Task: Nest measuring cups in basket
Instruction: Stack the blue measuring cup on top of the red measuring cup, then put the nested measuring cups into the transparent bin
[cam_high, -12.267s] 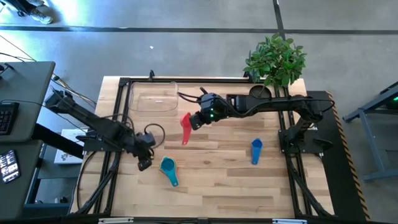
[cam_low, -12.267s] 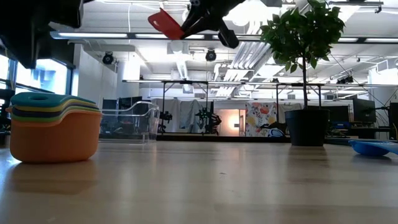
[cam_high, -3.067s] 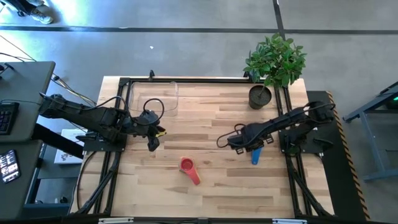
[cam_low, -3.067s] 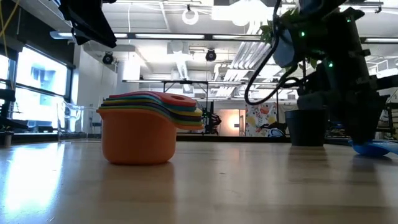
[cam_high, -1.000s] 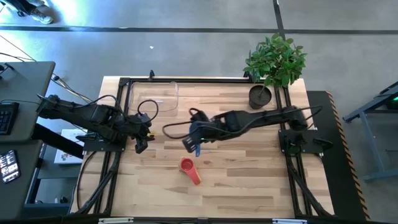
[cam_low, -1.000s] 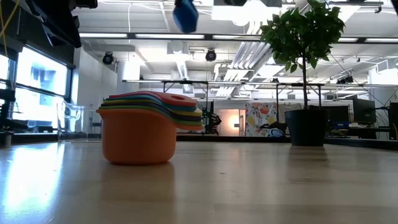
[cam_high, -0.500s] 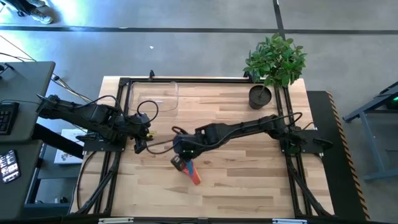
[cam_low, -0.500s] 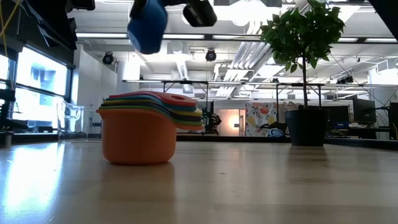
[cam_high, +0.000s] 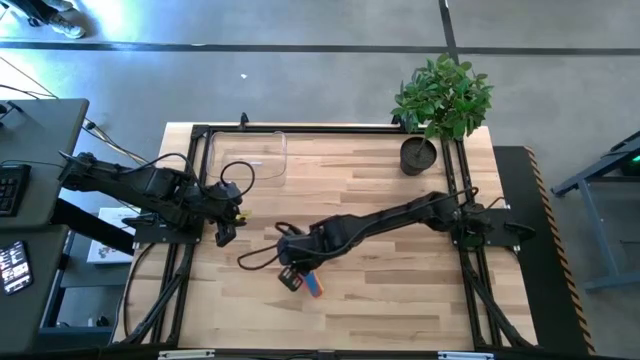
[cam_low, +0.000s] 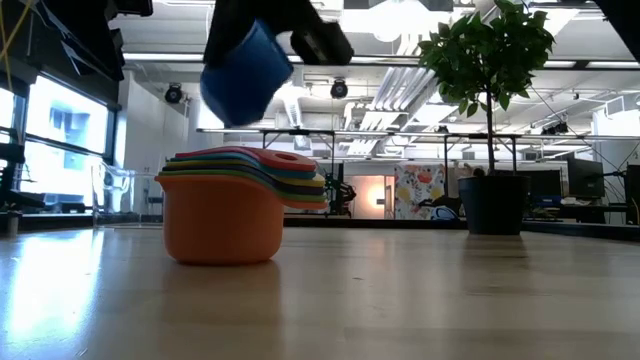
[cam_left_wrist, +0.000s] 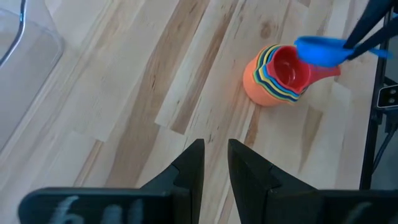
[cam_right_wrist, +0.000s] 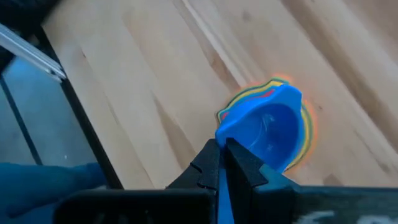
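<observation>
A nested stack of measuring cups, orange outermost and red innermost, (cam_low: 222, 210) (cam_left_wrist: 275, 74) stands upright on its base on the wood, mid-table toward the near edge. My right gripper (cam_right_wrist: 224, 163) (cam_high: 292, 275) is shut on the dark blue cup (cam_low: 245, 75) (cam_right_wrist: 267, 132) (cam_left_wrist: 318, 50) and hovers just over the stack, hiding most of it from above. The clear basket (cam_high: 248, 156) (cam_left_wrist: 25, 50) sits at the far left of the table. My left gripper (cam_left_wrist: 216, 163) (cam_high: 222, 232) waits near the left edge, fingers narrowly open and holding nothing. My right gripper pinches the dark blue cup by its short flat handle (cam_right_wrist: 222, 144) between the two fingers. The fingers (cam_left_wrist: 367, 31) slant down from the table's right side. The cup is lifted clear and tilted, its bowl hanging above the stack's red inner cup (cam_left_wrist: 291, 64).
A small dark plant pot (cam_high: 418, 156) (cam_low: 495, 202) with a leafy plant stands at the far right corner. A black frame rail (cam_high: 190, 190) borders the table. Bare wood (cam_high: 400, 290) lies right of the stack and along the near edge.
My right gripper has carried the dark blue cup from the table's right side toward the near left, then down, stopping just above the stack. The cup has tipped as it came lower. The stack and my left arm have shifted too.
</observation>
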